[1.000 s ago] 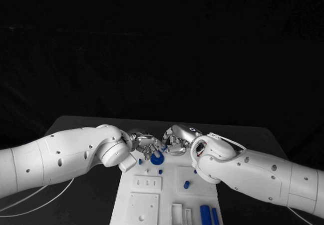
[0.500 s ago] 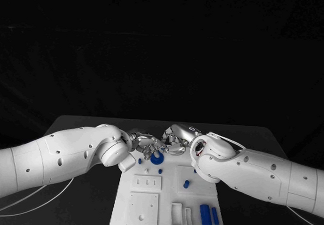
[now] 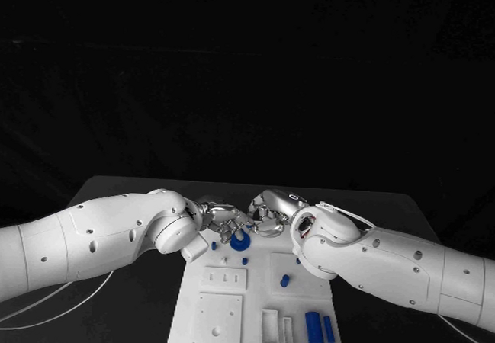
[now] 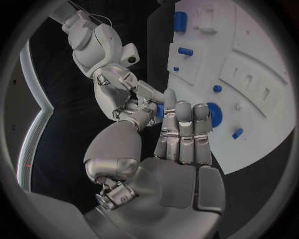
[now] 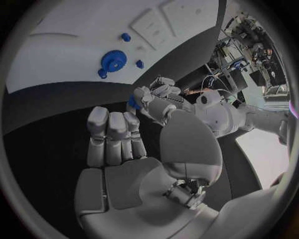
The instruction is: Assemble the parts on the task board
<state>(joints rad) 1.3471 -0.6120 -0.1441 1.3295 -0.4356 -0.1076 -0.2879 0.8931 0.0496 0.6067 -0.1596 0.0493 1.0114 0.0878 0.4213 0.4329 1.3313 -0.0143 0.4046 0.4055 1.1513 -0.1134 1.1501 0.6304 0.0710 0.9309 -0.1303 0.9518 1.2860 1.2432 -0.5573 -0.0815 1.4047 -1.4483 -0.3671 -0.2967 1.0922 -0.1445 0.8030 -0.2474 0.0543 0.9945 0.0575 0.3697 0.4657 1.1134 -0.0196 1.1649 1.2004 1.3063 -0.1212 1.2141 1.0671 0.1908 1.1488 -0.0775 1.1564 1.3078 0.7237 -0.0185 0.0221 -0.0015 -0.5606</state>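
Left robot hand (image 5: 152, 102) pinches a small blue part (image 5: 133, 103); right robot hand (image 5: 115, 137) mostly closed. Looks light, rigid, slippery, so grip its sides.

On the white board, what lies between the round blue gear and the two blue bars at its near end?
In the head view, small blue pegs sit between the gear and the bars; the rest is white parts and board.

My left hand (image 3: 225, 219) and right hand (image 3: 268, 214) met above the board's (image 3: 253, 309) top end, near the gear (image 3: 240, 244).
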